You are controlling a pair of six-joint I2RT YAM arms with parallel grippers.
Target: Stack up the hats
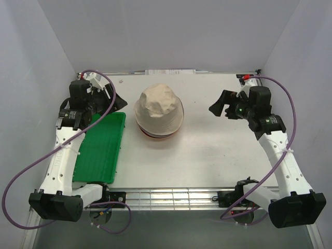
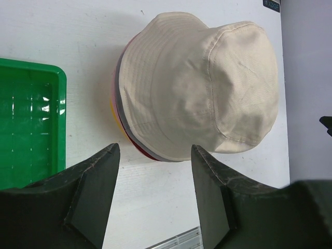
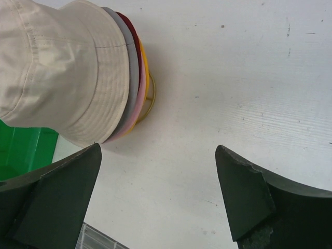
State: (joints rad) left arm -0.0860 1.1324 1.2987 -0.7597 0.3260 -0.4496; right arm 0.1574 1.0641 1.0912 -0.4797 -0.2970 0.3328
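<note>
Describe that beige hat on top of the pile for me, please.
The beige bucket hat is soft, cotton-looking cloth with a rounded, slightly dented crown and a stitched, drooping brim. It sits crown-up near the middle of the table, resting on the grey hat, whose rim peeks out beneath.

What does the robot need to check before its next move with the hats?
1. Beige hat on top of the pile: ok.
2. Grey hat, dark red hat, pink hat and yellow hat peeking out underneath: ok.
3. Left gripper open, off the pile: ok.
4. Right gripper open, off the pile: ok.
5. Pile centred on the gold wire frame: cannot tell.
</note>
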